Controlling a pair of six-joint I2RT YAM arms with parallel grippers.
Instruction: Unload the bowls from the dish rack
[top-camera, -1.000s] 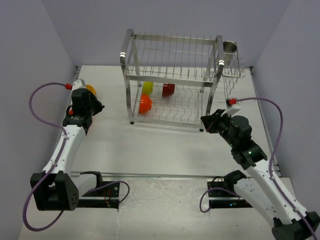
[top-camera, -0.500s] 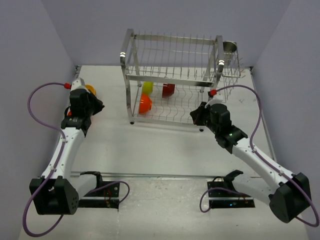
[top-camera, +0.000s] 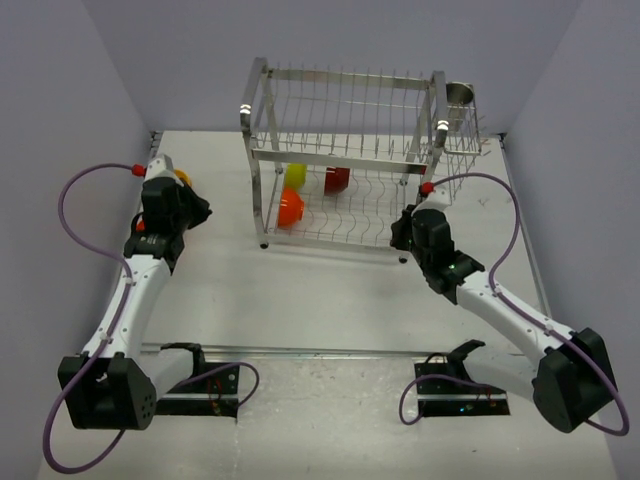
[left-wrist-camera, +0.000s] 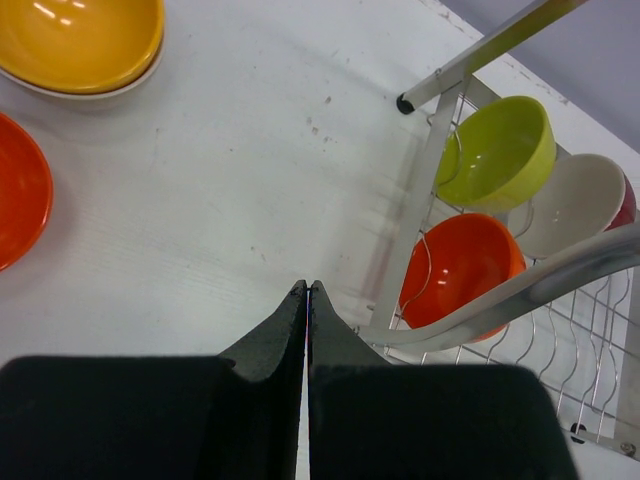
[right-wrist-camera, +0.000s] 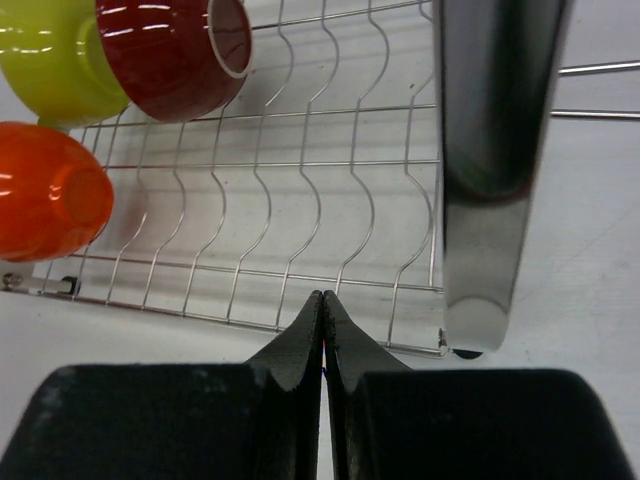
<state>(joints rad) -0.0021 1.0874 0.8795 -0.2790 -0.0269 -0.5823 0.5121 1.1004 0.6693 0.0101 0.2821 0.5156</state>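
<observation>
The steel dish rack (top-camera: 258, 190) stands at the back middle. On its lower tier sit a lime-green bowl (top-camera: 294, 176), a dark red bowl (top-camera: 337, 180) and an orange-red bowl (top-camera: 290, 208). My left gripper (top-camera: 200, 212) is shut and empty, left of the rack. Its wrist view shows a yellow-orange bowl (left-wrist-camera: 80, 40) stacked on a whitish one and an orange-red bowl (left-wrist-camera: 20, 190) on the table. My right gripper (top-camera: 398, 232) is shut and empty at the rack's front right post (right-wrist-camera: 490, 150), tips (right-wrist-camera: 323, 295) at the lower tier's edge.
A small metal cup (top-camera: 460, 95) sits in the wire side basket at the rack's right end. Purple walls close in the table on the left, back and right. The rack's upper tier holds nothing.
My right arm has swung left and forward to the rack's front right corner. My left arm has barely moved. Both grippers stay shut.
</observation>
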